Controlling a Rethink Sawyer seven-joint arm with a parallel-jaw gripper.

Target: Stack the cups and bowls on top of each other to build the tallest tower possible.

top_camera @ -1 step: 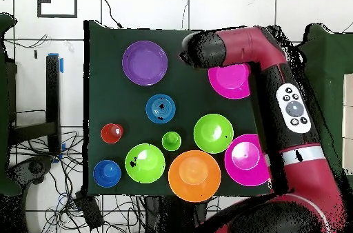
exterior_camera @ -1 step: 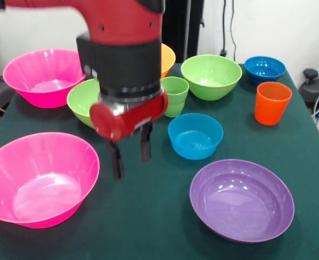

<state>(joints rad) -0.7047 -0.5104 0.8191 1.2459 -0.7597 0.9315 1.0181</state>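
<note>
While empty, parted jaws above cloth [exterior_camera @ -1 step: 148, 216].

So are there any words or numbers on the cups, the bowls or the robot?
None can be read. The cups, bowls and table are plain. The arm's button pad in the overhead view carries small marks, too tiny to read.

- A robotics lab: a red and black robot arm [top_camera @ -1 step: 276, 72] works over a dark green cloth-covered desk [exterior_camera @ -1 step: 148, 216].
- Loose black cables [top_camera @ -1 step: 41, 175] trail across the white tiled floor [top_camera @ -1 step: 227, 6] left of the desk.
</note>
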